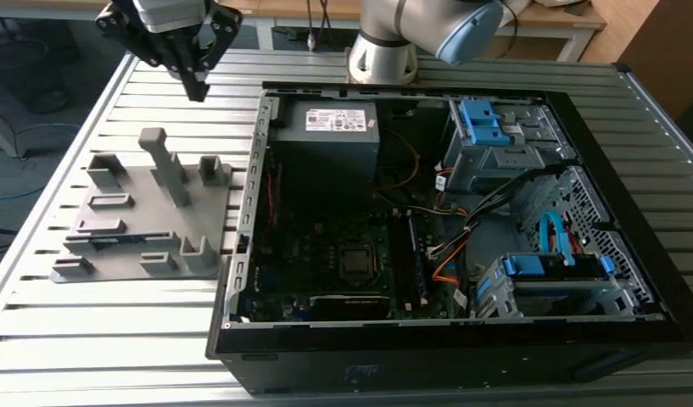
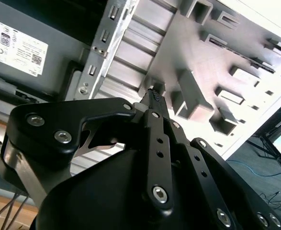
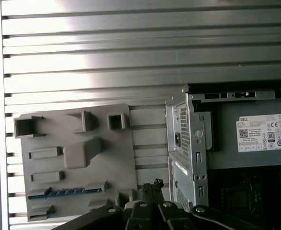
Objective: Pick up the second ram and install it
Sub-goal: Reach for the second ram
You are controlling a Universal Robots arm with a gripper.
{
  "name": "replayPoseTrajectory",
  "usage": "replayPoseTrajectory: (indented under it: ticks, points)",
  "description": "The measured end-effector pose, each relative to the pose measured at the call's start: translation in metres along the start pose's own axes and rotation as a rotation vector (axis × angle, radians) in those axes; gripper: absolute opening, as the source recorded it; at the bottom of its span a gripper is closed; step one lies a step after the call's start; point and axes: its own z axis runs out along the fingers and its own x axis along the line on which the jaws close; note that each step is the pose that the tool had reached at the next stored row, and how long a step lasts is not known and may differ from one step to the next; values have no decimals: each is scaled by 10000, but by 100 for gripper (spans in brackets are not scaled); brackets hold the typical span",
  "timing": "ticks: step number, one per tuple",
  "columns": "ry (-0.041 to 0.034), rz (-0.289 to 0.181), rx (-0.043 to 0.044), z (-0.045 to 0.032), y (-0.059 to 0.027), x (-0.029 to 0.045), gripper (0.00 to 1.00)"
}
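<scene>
Gripper (image 1: 197, 89): recorded with fingers pressed together and nothing between them, suspended above the slatted table (image 1: 97, 339) at the far side of the grey fixture plate (image 1: 120, 225), well apart from the second ram (image 1: 111, 239). Second ram: seated in a slot near the fixture plate's front edge in the exterior view. Its long axis is laid parallel with the table slats, one end directed toward the open computer case (image 1: 254, 170), the other away from it. In the first wrist view the second ram (image 3: 66, 192) is seen as a narrow blue-green strip. Its chips cannot be made out, and its face is hidden within the slot. In the exterior view it is reduced to a dark line, so its colour cannot be told there. Gripper fingertips are shown closed in both wrist views (image 2: 154, 96) (image 3: 152, 184), while the linkage is cut off by the picture edge. Motherboard (image 1: 323, 246): recorded in the exterior view. Its memory slots are too dark to be read. Power supply (image 1: 323, 136): noted inside the computer case.
</scene>
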Motion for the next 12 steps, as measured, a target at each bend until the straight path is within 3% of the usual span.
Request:
replayPoseTrajectory:
  ticks: [12]
  points:
    - [0,-2,0,-9,-29,360,10]
